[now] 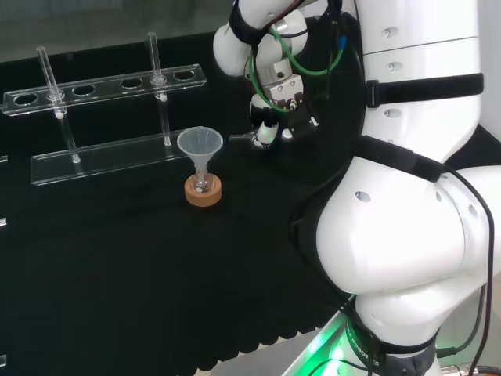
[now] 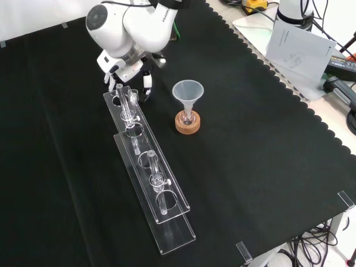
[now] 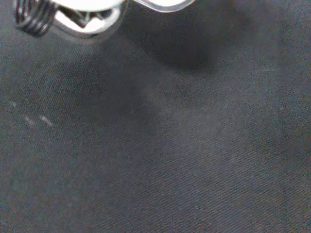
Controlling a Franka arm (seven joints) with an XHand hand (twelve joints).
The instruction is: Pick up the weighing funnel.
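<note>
Lab: funnel (image 2: 188,92), clear tube rack (image 2: 140,146) (black cloth bench (image 2: 250,167)).

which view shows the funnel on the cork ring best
The front view: the funnel stands alone against dark cloth, with mouth, flask and cork ring plain. The head view shows it side-on, the clear rack behind it. The wrist view faces cloth.

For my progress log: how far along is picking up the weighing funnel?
Done: the black and white hand is low over the black cloth, beside the clear plastic tube rack. In hand: a small clear piece, not the weighing funnel, juts from the hand; the grip is unclear. Left: grasping the funnel and raising it clear of the cloth.
</note>
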